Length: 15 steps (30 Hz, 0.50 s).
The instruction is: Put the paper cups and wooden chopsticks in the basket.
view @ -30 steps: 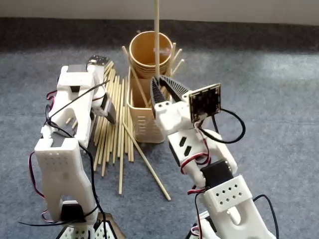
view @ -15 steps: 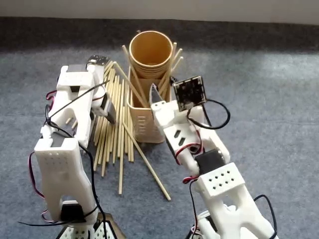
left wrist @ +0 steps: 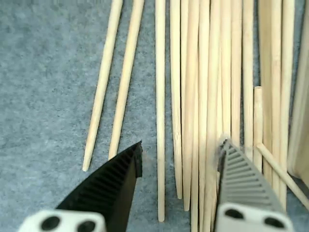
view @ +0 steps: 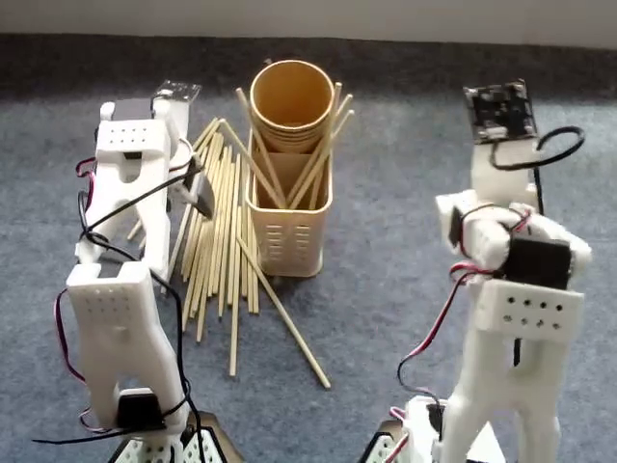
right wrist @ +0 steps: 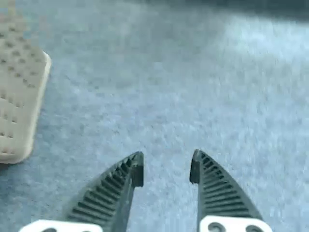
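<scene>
A beige perforated basket [view: 289,231] stands on the carpet with stacked paper cups [view: 290,96] and several wooden chopsticks [view: 323,159] leaning inside it. Many more chopsticks [view: 220,241] lie in a row on the carpet to its left, and one [view: 284,313] lies diagonally in front. My left gripper [left wrist: 181,147] hangs open just above this row [left wrist: 203,96], its fingers straddling a few sticks. My right gripper [right wrist: 166,169] is open and empty over bare carpet, with the basket's wall [right wrist: 19,96] off to one side. The right arm [view: 511,251] stands upright to the right of the basket.
Grey carpet [view: 405,318] lies free between the basket and the right arm. A darker strip of floor [view: 96,58] runs along the far edge. Two chopsticks [left wrist: 113,82] lie slightly apart from the main row.
The right arm, which held a chopstick upright over the basket, has let it go and swung back to the right. The left arm has shifted slightly farther along the row.
</scene>
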### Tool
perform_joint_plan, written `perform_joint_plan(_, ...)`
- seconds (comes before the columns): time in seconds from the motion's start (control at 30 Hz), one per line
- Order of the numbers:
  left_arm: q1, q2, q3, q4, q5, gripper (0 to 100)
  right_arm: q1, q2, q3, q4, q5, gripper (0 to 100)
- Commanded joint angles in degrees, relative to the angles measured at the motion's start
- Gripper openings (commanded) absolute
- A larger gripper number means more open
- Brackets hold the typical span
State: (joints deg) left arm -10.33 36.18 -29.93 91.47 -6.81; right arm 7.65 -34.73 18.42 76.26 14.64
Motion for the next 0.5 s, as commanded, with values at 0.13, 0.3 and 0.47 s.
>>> perform_joint_plan(0.13, 4.70, 10.59, -8.66, 5.27, -0.97, 25, 2.07, 0.75, 36.35, -29.85, 0.79, 16.6)
perform_joint_plan(0.3, 4.35, 17.89, -12.62, 5.71, -0.97, 24, -0.13, 0.84, 43.12, -32.57, 0.79, 16.6)
perform_joint_plan(0.47, 4.35, 17.98, -15.08, 5.80, -1.32, 0, -0.75, 1.19, 44.35, -32.66, 0.70, 16.6)
